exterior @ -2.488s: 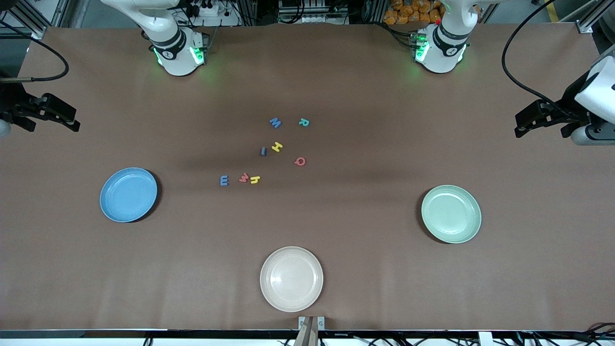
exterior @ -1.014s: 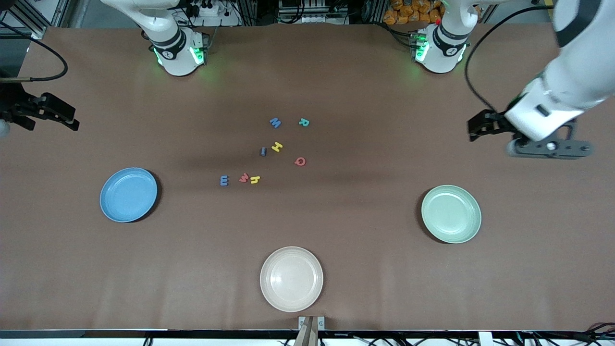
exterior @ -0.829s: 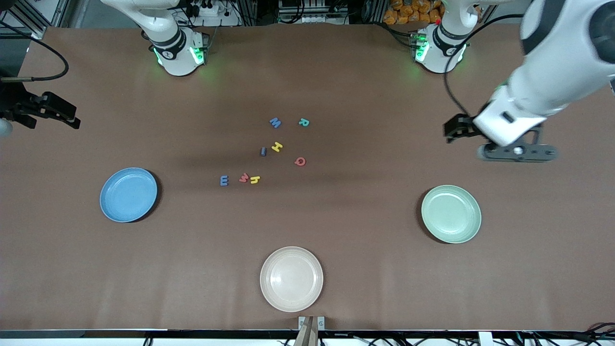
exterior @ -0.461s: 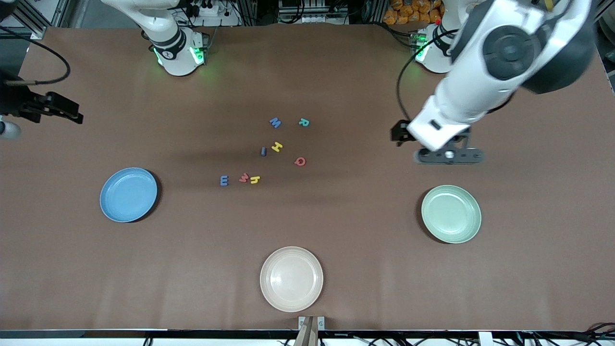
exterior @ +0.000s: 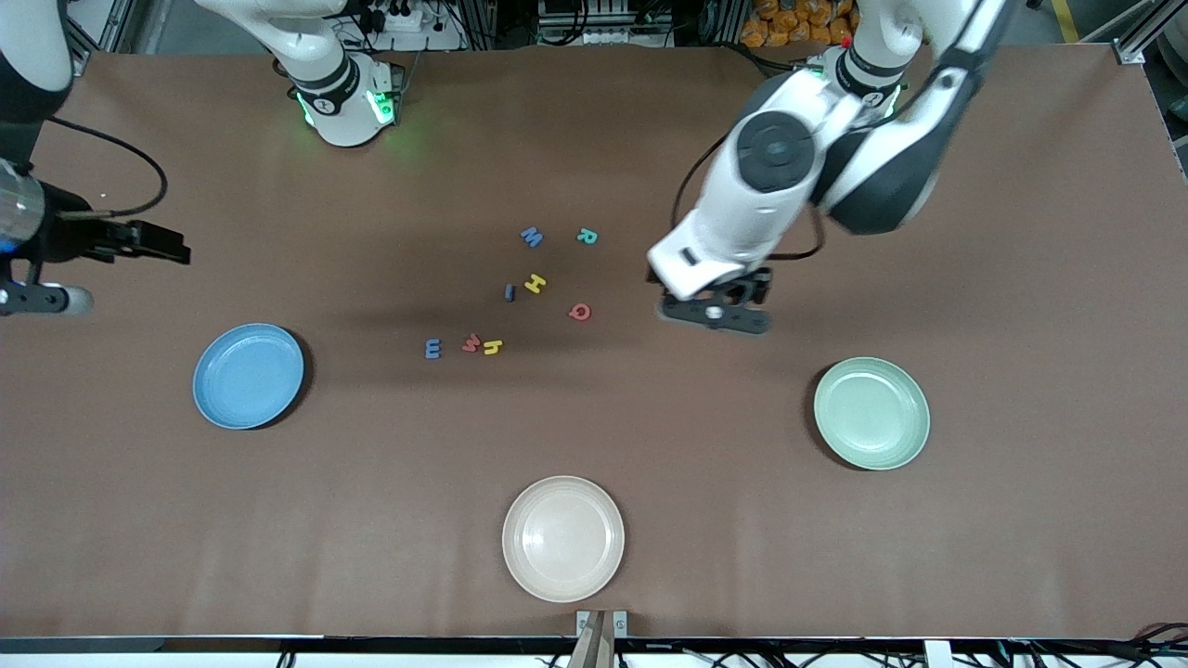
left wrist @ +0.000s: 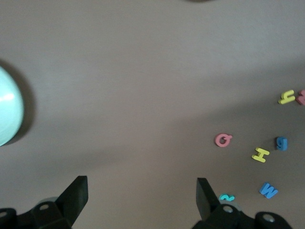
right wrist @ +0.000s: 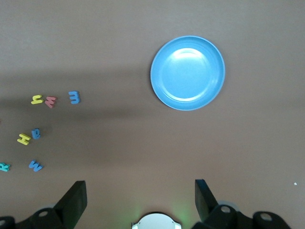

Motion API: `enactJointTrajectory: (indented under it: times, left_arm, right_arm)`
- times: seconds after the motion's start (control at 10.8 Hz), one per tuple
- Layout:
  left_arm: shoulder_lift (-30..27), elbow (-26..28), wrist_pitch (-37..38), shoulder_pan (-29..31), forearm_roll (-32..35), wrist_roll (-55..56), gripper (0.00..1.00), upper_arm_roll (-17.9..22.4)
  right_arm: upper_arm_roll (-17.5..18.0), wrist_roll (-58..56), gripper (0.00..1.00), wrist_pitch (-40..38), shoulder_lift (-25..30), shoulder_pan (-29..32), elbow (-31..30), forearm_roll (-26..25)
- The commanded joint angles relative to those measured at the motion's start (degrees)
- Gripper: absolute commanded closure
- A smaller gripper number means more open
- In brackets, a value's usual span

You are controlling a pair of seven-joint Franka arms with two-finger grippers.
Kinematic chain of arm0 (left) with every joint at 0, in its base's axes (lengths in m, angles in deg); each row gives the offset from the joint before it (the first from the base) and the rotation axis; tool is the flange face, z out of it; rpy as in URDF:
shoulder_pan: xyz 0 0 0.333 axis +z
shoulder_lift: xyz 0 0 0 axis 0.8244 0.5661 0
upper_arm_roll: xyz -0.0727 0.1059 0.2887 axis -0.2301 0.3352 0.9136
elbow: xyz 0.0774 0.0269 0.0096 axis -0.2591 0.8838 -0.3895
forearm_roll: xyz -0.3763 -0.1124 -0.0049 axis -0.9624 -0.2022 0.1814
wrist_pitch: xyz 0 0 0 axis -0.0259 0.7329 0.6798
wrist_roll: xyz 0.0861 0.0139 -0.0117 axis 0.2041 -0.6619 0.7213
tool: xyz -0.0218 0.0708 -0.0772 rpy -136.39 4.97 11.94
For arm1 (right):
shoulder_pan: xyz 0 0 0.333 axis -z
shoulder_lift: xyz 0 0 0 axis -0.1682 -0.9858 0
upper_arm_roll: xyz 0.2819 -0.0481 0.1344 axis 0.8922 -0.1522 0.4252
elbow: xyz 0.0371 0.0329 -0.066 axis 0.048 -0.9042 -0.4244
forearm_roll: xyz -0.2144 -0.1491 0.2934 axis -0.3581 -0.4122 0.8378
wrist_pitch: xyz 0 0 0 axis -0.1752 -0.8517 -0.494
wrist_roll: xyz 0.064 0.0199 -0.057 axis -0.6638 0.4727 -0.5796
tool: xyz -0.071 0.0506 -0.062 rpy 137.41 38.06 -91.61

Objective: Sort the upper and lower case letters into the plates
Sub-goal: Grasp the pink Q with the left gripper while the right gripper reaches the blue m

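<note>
Several tiny toy letters lie mid-table: blue M (exterior: 532,237), teal R (exterior: 587,236), yellow H (exterior: 535,283), blue g (exterior: 509,292), red Q (exterior: 579,312), blue E (exterior: 432,348), red w (exterior: 471,342), yellow h (exterior: 493,347). The light blue plate (exterior: 248,376) and the mint green plate (exterior: 871,413) are both bare. My left gripper (exterior: 713,314) is open and empty over bare table beside the red Q (left wrist: 222,140). My right gripper (exterior: 37,299) is open and empty at the right arm's end of the table, with the blue plate (right wrist: 188,73) in its wrist view.
A cream-white plate (exterior: 563,538) sits nearest the front camera, bare. The brown table (exterior: 705,482) spreads wide around the plates. The right arm's base (right wrist: 157,222) shows in the right wrist view.
My left arm has swung in from the left arm's end of the table to beside the red Q. My right gripper has shifted slightly inward. Letters and plates have not moved.
</note>
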Motion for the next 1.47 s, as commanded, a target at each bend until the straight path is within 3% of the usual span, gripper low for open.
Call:
enactJointTrajectory:
  times: [0.0,0.18,0.37,0.65,0.92,1.38]
  left_arm:
    - [5.96,-1.7,-4.09,-5.62,3.67,4.5,0.0,0.84]
    - [8.96,-1.71,-8.76,-8.36,4.21,7.15,0.0,1.99]
    - [12.12,-1.71,-12.53,-10.04,4.56,8.39,0.0,2.08]
    - [16.34,-1.71,-16.66,-13.45,10.61,13.82,0.03,2.08]
    - [19.16,-1.71,-19.4,-16.02,11.5,15.95,0.11,3.58]
    - [23.99,-2.06,-25.11,-19.26,11.68,16.3,0.17,6.21]
  right_arm:
    - [0.29,0.64,0.0,6.75,-3.77,-3.02,-1.11,0.64]
    - [0.29,0.73,0.0,13.09,-3.88,-4.87,-6.63,0.64]
    - [0.29,0.73,0.0,14.07,-3.87,-7.06,-9.19,0.55]
    - [0.29,1.69,0.0,21.8,-3.26,-10.85,-16.14,-0.24]
    - [0.29,8.27,0.0,29.25,-3.52,-14.54,-21.22,-0.24]
    - [0.37,9.61,0.0,38.83,-4.58,-15.34,-28.08,-0.15]
